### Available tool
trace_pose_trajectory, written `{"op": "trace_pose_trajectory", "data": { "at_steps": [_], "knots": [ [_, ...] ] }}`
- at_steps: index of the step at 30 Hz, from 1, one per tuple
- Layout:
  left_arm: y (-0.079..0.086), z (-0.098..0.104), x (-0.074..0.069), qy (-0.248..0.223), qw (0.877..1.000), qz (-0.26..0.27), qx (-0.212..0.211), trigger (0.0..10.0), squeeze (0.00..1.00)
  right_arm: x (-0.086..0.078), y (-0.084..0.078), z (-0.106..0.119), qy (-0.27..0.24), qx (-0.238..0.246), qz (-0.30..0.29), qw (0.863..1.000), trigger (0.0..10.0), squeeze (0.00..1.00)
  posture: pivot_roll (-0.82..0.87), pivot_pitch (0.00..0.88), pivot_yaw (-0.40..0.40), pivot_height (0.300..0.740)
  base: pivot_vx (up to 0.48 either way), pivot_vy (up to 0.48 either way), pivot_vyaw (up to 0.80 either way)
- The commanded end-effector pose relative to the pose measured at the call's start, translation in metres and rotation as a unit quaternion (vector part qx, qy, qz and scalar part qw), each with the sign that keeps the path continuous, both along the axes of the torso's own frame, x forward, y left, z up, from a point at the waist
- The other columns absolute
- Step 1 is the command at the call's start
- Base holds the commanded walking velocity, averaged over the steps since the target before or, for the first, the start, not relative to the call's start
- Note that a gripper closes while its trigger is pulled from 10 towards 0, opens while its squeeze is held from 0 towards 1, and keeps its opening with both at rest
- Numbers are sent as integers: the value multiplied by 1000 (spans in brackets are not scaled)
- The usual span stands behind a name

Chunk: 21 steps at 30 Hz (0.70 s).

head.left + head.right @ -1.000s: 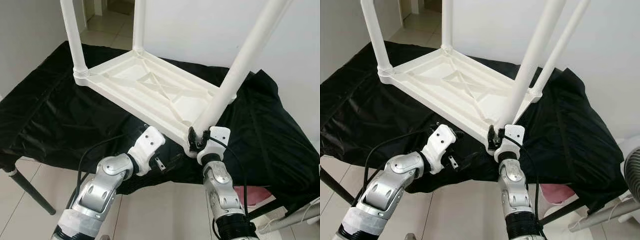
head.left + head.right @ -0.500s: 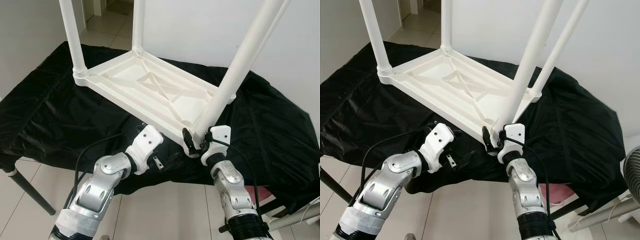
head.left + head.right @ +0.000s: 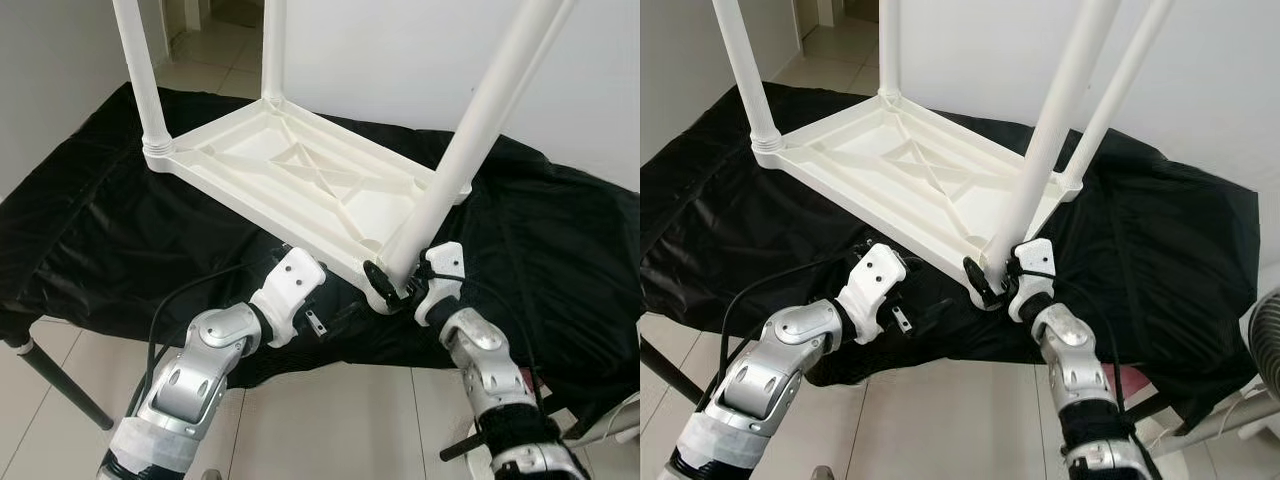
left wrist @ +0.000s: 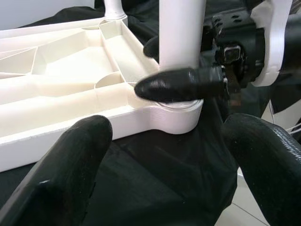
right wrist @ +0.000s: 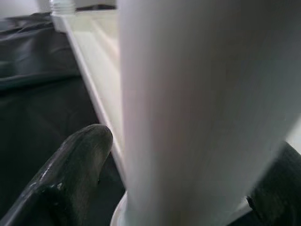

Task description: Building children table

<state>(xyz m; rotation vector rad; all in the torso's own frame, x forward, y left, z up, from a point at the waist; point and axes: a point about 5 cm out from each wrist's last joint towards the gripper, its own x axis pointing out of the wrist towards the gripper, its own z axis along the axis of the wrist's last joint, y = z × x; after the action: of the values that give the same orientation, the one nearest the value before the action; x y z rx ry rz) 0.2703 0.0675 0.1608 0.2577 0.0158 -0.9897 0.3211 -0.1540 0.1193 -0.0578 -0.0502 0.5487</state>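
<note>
The white plastic children's table point(image 3: 300, 185) lies upside down on a table draped in black cloth point(image 3: 90, 220), its ribbed underside facing up and its legs standing up from the corners. It looks like light, hollow moulded plastic: stiff enough to hold its shape, smooth and probably slippery on the round legs, and liable to slide on the glossy cloth if pushed sideways. The sensible hold is low on a leg, close to the corner socket, where twisting or pressing force goes straight into the joint. The right gripper point(image 3: 392, 287) is there, its fingers open around the base of the near-right leg point(image 3: 455, 165) just above the socket point(image 4: 175, 115). The left gripper point(image 3: 312, 300) hovers over the cloth just beside the near edge, its fingers released and spread. The left wrist view shows a right finger point(image 4: 181, 84) lying across the leg at the collar, which the head views leave small; the right wrist view gives only a blurred close leg.
</note>
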Motion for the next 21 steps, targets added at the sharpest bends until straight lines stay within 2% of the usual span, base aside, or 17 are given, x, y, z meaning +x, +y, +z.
{"op": "trace_pose_trajectory", "data": {
  "at_steps": [1,3,4,5,6,21],
  "knots": [
    [-4,1,1,2,1000,5,-4,10000,0,-1,0,-3,6,-6,15,1000,10000,0,81,41,-95,740,0,0,0],
    [-4,2,2,2,1000,2,-4,10000,0,4,5,-5,16,-12,47,999,10000,0,75,41,-87,740,0,0,0],
    [-4,3,3,2,1000,0,-4,10000,0,8,9,-5,21,-8,58,998,4941,0,75,40,-81,740,0,0,0],
    [-4,4,3,1,1000,0,-4,10000,0,10,11,-5,25,-6,64,998,4941,0,75,40,-81,740,0,0,0],
    [-5,4,4,0,1000,-1,-4,10000,0,12,12,-5,25,-10,68,997,0,0,78,40,-82,740,0,0,0],
    [-4,4,4,-1,1000,5,-5,10000,0,15,4,-7,27,-3,73,997,0,0,94,42,-93,740,0,0,0]
  ]
}}
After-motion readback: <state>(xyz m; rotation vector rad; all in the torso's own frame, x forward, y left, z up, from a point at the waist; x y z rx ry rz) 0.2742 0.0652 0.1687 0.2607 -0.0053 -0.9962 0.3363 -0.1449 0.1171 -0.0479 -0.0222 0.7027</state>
